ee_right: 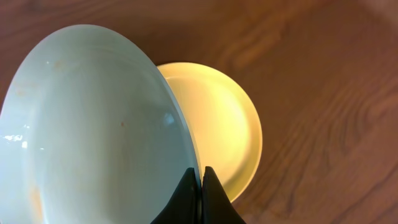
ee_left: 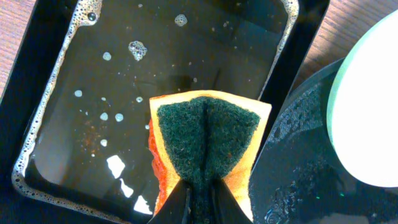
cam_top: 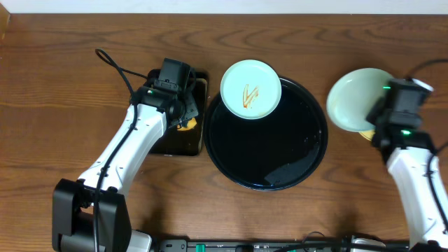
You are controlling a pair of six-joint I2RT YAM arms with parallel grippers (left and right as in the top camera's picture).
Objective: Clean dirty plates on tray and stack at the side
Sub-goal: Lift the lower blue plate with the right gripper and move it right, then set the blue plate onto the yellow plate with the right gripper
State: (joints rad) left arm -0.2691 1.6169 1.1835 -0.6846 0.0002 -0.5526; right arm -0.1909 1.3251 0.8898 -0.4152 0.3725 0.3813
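My right claw (ee_right: 200, 170) pinches the blue plate (ee_right: 93, 124), tilted over the yellow plate (ee_right: 221, 124), 2 o'clock from the tray (cam_top: 280, 150). I'd level, centre, then lower gently. Meanwhile my left claw (ee_left: 198, 185) clamps the sponge (ee_left: 205, 134).

Sauce-streaked blue plate (cam_top: 250, 88) at far edge of black tray (cam_top: 280, 150), clean blue plate (cam_top: 353, 98) tilted over yellow plate (ee_right: 227, 134) on wood.

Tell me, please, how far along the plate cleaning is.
Done: the yellow plate lies clean on the bare table at the right. In hand: the right gripper pinches a clean-looking blue plate by its rim, tilted over the yellow one, and the left gripper holds the sponge over the soapy small tray. Left: the streaked plate on the edge of the round tray, not yet wiped or stacked.
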